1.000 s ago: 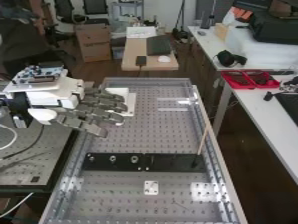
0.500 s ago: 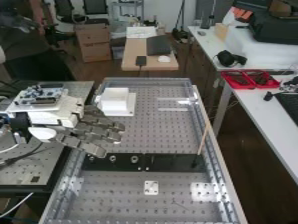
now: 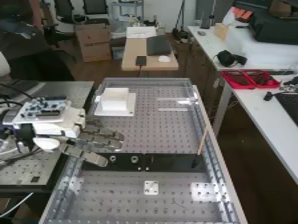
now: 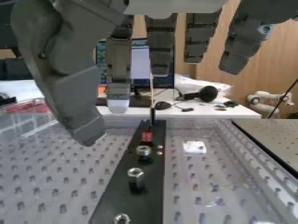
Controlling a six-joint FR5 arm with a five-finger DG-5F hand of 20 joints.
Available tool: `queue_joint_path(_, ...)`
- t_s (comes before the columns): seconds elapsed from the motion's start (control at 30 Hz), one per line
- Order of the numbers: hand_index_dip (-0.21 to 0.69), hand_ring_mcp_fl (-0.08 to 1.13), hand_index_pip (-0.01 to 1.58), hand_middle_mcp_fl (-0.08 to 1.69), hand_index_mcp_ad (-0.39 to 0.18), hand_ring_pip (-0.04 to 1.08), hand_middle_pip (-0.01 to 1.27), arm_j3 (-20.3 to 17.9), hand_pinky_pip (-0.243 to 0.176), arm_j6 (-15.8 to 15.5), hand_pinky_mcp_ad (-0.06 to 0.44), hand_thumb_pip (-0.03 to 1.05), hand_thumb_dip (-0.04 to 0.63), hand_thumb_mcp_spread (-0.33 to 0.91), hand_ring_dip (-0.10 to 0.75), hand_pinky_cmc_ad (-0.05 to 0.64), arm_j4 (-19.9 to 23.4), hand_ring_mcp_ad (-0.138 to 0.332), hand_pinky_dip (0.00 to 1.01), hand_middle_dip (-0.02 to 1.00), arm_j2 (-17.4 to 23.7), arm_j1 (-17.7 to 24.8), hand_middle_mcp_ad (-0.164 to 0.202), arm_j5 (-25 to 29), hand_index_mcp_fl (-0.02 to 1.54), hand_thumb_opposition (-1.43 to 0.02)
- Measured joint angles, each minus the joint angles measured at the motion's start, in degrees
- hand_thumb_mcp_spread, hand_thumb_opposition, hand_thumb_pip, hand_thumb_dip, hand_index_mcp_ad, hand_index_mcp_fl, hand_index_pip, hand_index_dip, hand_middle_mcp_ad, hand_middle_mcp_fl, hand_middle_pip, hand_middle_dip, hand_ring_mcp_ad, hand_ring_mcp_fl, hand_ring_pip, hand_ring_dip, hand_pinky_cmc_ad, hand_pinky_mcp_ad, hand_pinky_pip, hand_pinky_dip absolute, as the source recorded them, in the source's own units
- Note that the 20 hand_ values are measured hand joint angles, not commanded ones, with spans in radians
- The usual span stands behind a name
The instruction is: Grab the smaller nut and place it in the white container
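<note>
Nearest us, a black strip [image 3: 174, 162] lies across the counter [image 3: 113, 195]; the smaller nut [image 4: 121, 218], as we judge it, sits towards the strip's left end in the high view. Our hand [image 3: 83, 154] hangs by that end, fingers only slightly open. We should centre thumb and fingers around the nut before pinching lightly. Farther off stands the white container [image 3: 116, 99].

Hand [image 3: 85, 153] is being moved from the white container [image 3: 115, 100] toward the tabletop's [image 3: 120, 195] near end and black strip [image 3: 169, 162].
</note>
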Motion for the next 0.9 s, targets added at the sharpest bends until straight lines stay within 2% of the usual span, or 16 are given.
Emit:
queue_joint_path(0.07,0.119,0.0,1.37,0.12,-0.164,0.1,0.14,0.02,-0.089,-0.74,0.295,0.63,0.206,0.45,0.042,0.361,-0.01,0.147,0.21,0.16,-0.34,0.01,0.075,-0.05,0.02,-0.84)
queue_joint_path(0.33,0.164,0.0,1.44,0.12,-0.164,0.1,0.14,0.07,-0.089,-4.58,0.291,0.63,0.206,0.45,0.045,0.363,-0.2,0.147,0.19,0.17,-1.93,0.18,0.075,-0.36,0.02,-0.84)
queue_joint_path(0.43,0.185,0.0,1.46,0.12,-0.164,0.1,0.14,0.04,-0.089,-5.5,0.297,0.63,0.206,0.45,0.045,0.354,-0.09,0.143,0.19,0.17,-2.54,0.27,0.063,-0.48,0.02,-0.84)
queue_joint_path(0.57,0.188,0.0,1.48,0.12,-0.164,0.1,0.13,0.08,-0.089,-6.44,0.278,0.64,0.206,0.45,0.045,0.354,0.11,0.143,0.19,0.17,-3.29,0.33,0.063,-0.55,0.01,-0.84)
queue_joint_path(0.8,0.215,0.0,1.51,0.12,-0.169,0.1,0.14,0.34,-0.075,-8.44,0.276,0.64,0.206,0.45,0.045,0.353,0.92,0.147,0.19,0.17,-4.86,0.32,0.061,-0.72,0.01,-0.84)
queue_joint_path(0.9,0.218,0.0,1.52,0.12,-0.169,0.1,0.13,0.38,-0.075,-9.85,0.276,0.64,0.206,0.45,0.045,0.347,0.79,0.126,0.19,0.17,-5.13,0.3,0.061,-0.86,0.0,-0.84)
